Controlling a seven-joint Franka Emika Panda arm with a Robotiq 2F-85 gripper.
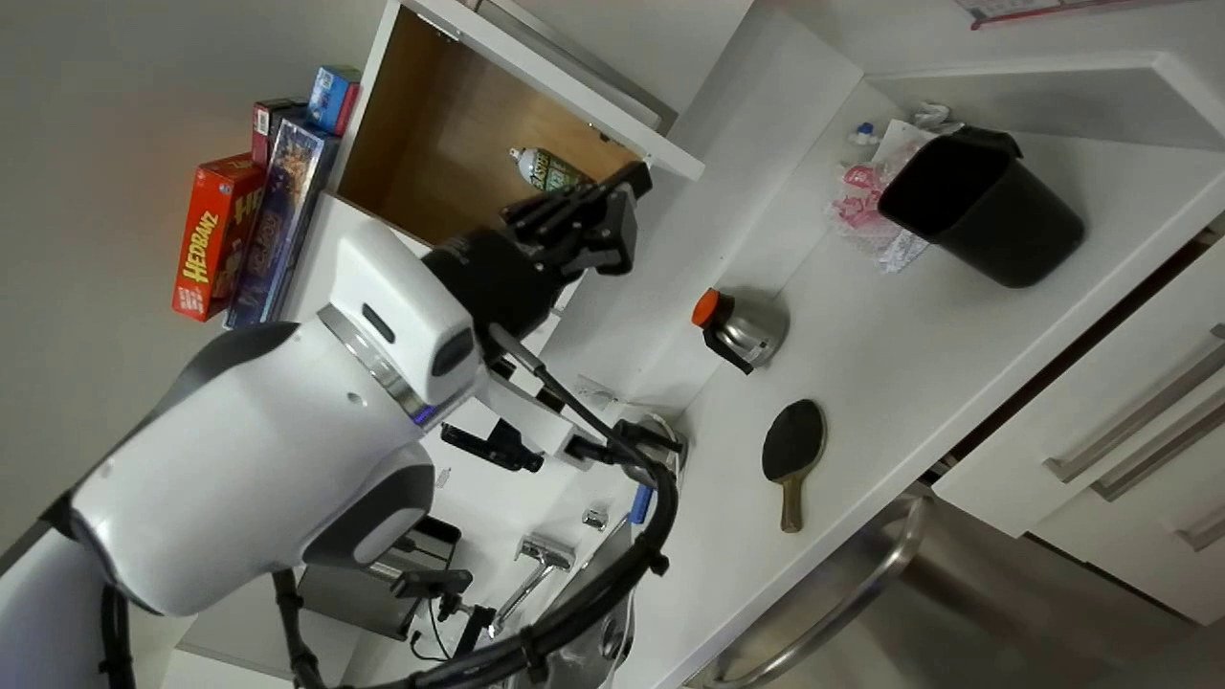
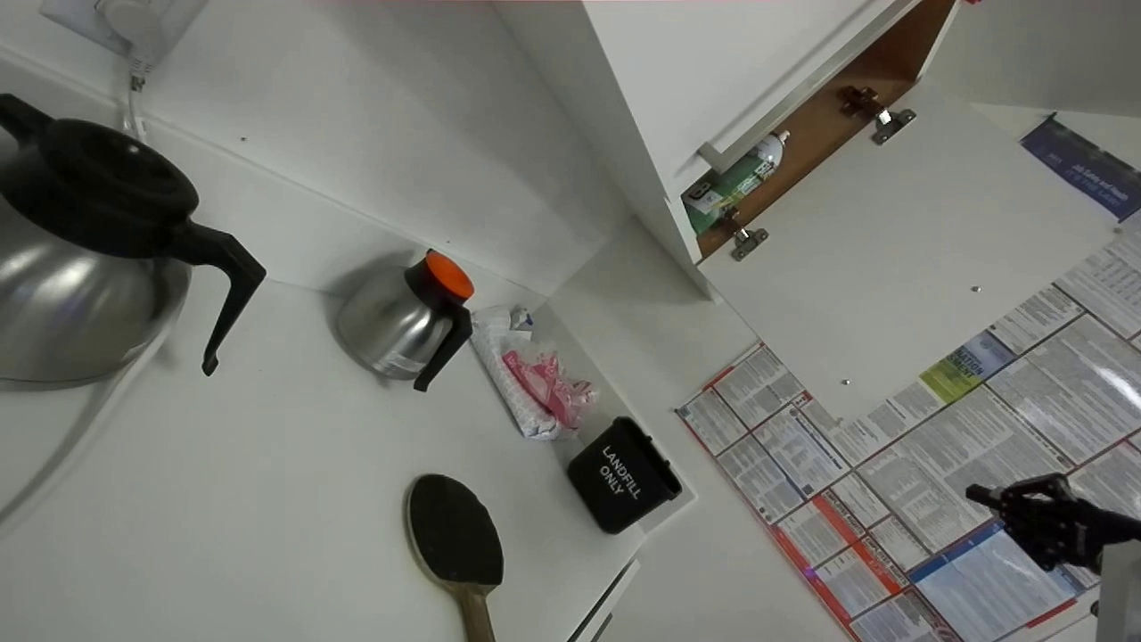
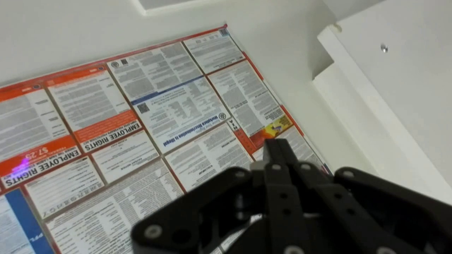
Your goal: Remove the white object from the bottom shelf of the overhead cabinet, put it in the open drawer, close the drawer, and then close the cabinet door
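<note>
Inside the overhead cabinet (image 1: pixel 412 124), its white door (image 2: pixel 891 241) swung wide, an aerosol can (image 1: pixel 547 168) sits; the pincer (image 3: pixel 280 143), fingertips pressed together, faces an employee-rights poster (image 3: pixel 148 116).

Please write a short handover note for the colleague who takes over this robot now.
Black two-fingered end effector: shut, nothing visibly held.
Boxy white overhead cabinet with brown wooden interior: open.
Flat white cabinet door: wide open.
Flat-fronted white drawer with long silver bar handle: seems nearly shut, dark gap along its top.
Small rounded white object: not made out in any view.
Done: drawer apparently almost closed; the object's transfer unconfirmed.
Left: check inside the drawer, push it fully shut if needed, then close the cabinet door.
</note>
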